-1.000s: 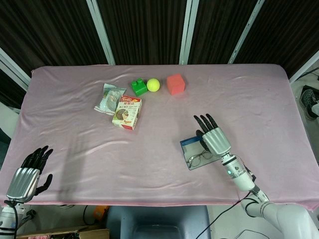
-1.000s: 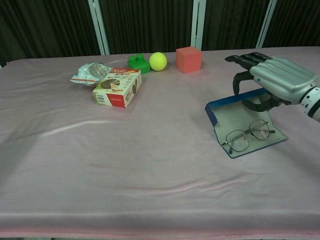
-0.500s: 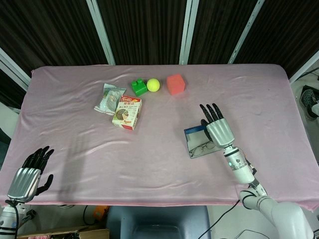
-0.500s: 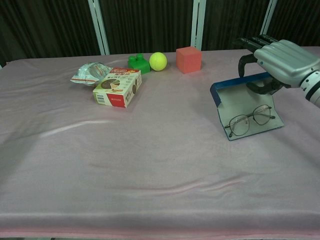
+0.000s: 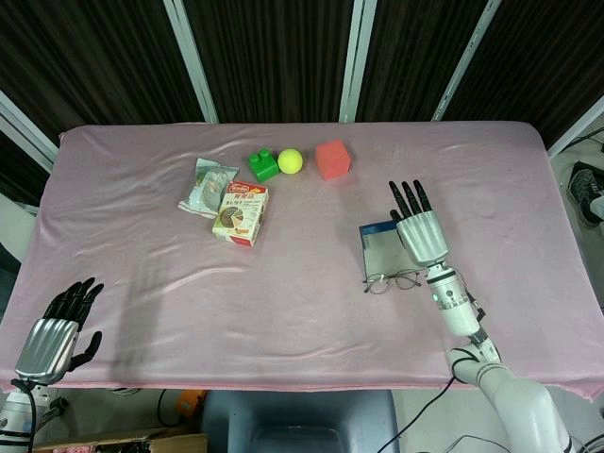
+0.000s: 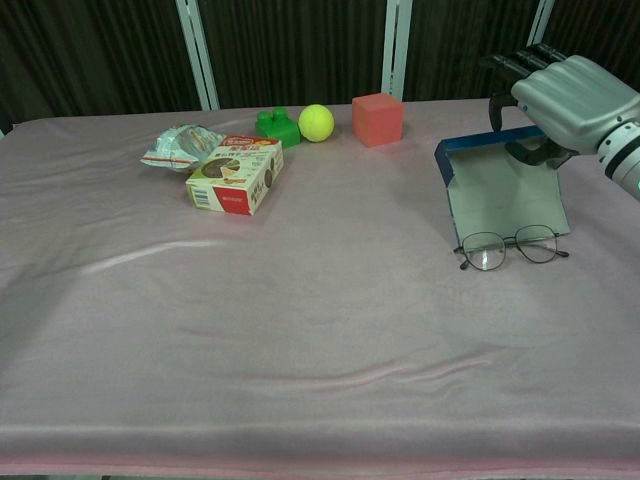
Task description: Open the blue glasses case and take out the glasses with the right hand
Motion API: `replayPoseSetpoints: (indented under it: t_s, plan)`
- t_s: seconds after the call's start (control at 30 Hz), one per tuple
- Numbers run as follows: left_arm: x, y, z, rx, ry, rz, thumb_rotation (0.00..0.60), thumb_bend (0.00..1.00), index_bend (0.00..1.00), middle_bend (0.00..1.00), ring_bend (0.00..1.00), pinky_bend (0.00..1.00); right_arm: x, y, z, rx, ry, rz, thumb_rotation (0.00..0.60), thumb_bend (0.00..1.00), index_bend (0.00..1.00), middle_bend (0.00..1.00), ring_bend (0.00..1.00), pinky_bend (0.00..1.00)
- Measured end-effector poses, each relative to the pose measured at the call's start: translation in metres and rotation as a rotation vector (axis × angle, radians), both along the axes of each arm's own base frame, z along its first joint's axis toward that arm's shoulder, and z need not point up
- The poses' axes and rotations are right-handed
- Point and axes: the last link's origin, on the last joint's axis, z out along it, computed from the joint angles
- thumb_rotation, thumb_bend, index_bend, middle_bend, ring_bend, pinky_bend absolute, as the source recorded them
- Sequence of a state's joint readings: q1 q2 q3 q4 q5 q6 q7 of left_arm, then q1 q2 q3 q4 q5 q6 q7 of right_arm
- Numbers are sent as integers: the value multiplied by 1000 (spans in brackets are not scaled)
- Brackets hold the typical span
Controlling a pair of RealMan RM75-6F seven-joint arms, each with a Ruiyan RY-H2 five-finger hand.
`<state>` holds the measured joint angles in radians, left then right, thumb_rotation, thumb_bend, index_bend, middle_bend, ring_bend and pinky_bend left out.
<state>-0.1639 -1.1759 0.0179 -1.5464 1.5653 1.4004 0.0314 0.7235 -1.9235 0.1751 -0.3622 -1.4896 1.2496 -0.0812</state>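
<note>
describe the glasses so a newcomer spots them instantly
On the pink table, look to the robot's right side, where the right hand tilts up a blue case. The glasses lie on the cloth at its near edge: thin wire frame, clear round lenses.

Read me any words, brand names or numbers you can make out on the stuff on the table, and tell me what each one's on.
Nothing can be read.
Snack box: red band with print on the lid, too blurred to read.
Wrapped packet: print too small to read.
Blue glasses case, red cube: no text visible.
</note>
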Motion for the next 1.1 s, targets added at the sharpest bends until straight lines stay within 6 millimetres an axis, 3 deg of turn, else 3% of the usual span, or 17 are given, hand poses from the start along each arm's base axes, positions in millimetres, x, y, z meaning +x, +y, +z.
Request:
replayPoseSetpoints:
  t_s: [0.23,0.33,0.47,0.67,0.83,1.1]
  plan:
    - [0,1,-1,-3,3,3,600,422,0,3,1,138,-6,-19,9,-37,34,-86,600,510,662,141,86,0]
    - [0,1,-2,-6,6,5,600,422,0,3,1,138,-10,-23,9,-35,35,-130,600,511,545,141,86,0]
    - [0,1,-4,-11,9,7,600,422,0,3,0,138,-21,-28,6,-4,36,-213,600,511,298,118,57,0]
    - [-2,3,-1,3,3,28,600,421,0,3,1,139,-34,-29,6,34,28,-295,600,511,186,52,34,0]
    - [-3,4,0,15,5,33,600,421,0,3,1,142,-36,-21,8,52,11,-268,600,511,268,39,34,0]
    - [-2,4,2,29,7,29,600,422,0,3,1,142,-23,19,13,159,-51,-93,600,511,539,35,25,0]
